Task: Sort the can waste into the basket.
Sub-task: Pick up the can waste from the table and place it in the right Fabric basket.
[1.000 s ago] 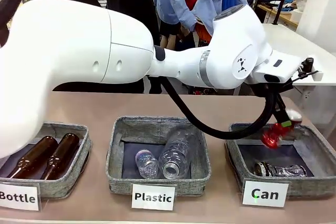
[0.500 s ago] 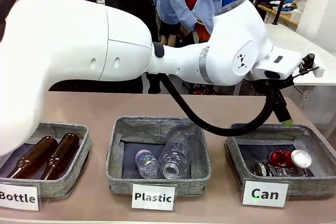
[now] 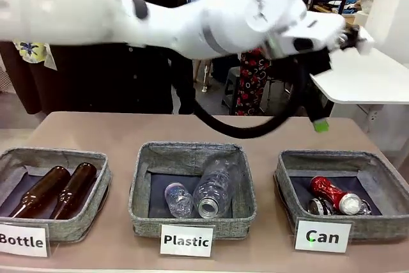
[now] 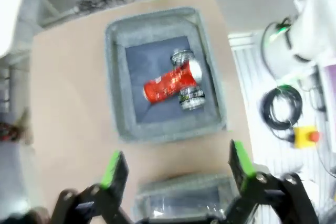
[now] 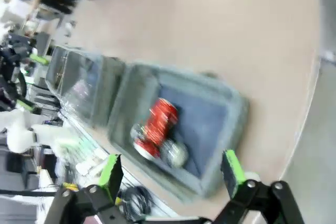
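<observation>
The red can (image 3: 330, 194), a second ago in the left hand (image 3: 321, 125), now lies in the basket (image 3: 383, 163) across the silver can (image 3: 319, 206); that hand has risen toward 10 o'clock, empty.

Two brown glass bottles (image 3: 54, 190) lie side by side in the bin signed "Bottle" (image 3: 89, 218). Clear plastic bottles (image 3: 203, 191) lie in the middle bin signed "Plastic" (image 3: 192, 151). Both bins sit on a tan table (image 3: 128, 133).
</observation>
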`<state>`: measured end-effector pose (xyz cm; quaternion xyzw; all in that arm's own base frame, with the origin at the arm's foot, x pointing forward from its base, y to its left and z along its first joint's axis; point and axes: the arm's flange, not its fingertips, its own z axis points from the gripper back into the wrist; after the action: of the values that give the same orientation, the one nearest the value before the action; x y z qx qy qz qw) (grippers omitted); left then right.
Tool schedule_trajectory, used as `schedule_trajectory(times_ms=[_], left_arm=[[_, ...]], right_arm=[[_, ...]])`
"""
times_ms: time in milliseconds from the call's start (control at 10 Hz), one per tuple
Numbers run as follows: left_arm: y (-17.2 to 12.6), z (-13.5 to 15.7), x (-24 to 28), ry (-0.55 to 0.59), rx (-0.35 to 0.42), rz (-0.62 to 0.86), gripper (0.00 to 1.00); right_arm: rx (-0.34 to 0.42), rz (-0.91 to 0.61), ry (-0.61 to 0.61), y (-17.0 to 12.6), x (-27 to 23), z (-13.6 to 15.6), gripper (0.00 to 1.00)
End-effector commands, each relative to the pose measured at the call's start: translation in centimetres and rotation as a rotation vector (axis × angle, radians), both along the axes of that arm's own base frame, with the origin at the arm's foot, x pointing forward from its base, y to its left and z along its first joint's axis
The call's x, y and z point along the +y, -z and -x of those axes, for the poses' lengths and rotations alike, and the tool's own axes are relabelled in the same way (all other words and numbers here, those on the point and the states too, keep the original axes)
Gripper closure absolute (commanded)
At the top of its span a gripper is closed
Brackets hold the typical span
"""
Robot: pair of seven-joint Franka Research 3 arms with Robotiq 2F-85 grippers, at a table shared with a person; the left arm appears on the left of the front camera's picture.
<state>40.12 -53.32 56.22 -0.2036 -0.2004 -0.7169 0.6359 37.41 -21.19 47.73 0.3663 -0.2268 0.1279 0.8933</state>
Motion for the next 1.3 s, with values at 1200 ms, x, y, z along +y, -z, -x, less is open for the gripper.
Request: schedule_trajectory(times_ms=[1200], left_arm=[[8.6, 3.6, 51.2, -0.829, 0.686, 0.738, 0.0]], right_arm=[[0.378, -0.331, 0.026, 4.0, 26.7, -2.3, 0.0]])
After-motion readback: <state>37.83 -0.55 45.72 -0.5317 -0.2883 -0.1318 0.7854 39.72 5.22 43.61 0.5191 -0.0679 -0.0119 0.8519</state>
